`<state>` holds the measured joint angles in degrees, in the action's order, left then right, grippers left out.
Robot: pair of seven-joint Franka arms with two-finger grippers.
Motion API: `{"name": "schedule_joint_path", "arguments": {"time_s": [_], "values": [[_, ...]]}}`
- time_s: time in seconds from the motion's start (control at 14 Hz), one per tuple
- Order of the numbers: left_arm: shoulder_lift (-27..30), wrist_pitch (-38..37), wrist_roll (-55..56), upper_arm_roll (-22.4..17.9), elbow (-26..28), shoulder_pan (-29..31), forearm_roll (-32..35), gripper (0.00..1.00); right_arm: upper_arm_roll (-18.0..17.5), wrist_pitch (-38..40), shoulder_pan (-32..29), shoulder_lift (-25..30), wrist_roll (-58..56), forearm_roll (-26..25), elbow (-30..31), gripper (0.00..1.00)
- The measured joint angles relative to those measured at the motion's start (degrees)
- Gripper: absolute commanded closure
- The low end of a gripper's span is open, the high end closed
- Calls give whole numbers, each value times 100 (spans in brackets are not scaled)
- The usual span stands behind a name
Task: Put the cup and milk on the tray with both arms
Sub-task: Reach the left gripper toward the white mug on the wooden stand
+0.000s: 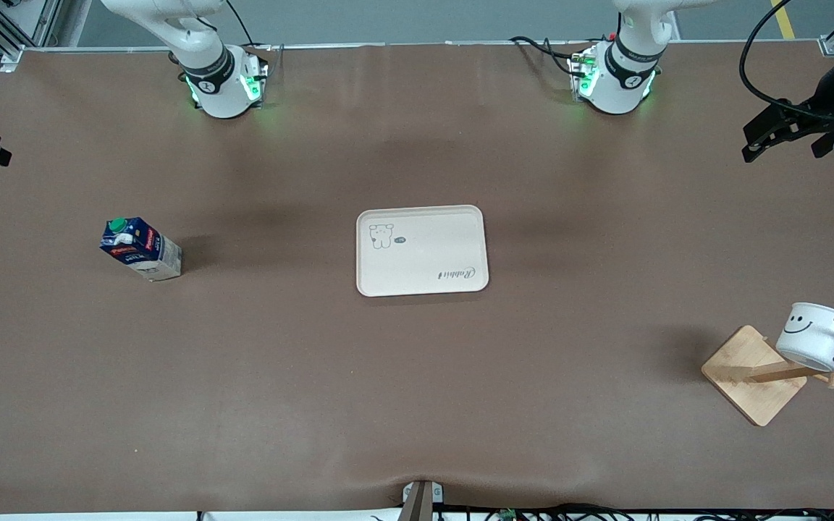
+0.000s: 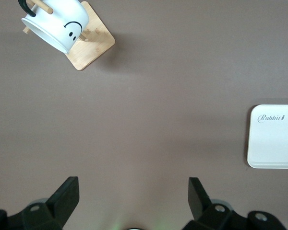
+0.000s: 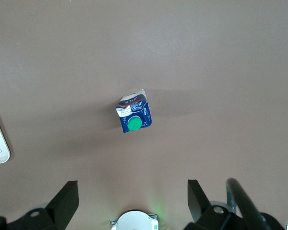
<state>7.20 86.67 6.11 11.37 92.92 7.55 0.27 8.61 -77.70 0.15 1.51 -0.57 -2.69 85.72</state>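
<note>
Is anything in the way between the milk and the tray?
No, nothing visible. Only bare brown table lies between the milk, standing toward the right arm's end, and the tray in the middle.

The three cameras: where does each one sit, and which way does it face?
Front: high across the table, facing both arm bases; sees milk, tray, cup.
Left wrist: looks down past the open left gripper; sees cup, tray.
Right wrist: looks down past the open right gripper; sees milk.
All share the tray.
</note>
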Motion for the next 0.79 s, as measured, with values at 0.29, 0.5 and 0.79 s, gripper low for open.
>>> {"name": "schedule_joint_path", "arguments": {"time_s": [0.29, 0.5, 0.79], "values": [[0, -5, -8, -20, 0, 3, 0, 0, 0, 0, 0, -1, 0, 0, 0, 0], [-21, -5, -9, -38, -30, 56, 0, 0, 0, 0, 0, -2, 0, 0, 0, 0], [-225, -3, -27, -125, -212, 314, 0, 0, 0, 2, 0, -5, 0, 0, 0, 0]]}}
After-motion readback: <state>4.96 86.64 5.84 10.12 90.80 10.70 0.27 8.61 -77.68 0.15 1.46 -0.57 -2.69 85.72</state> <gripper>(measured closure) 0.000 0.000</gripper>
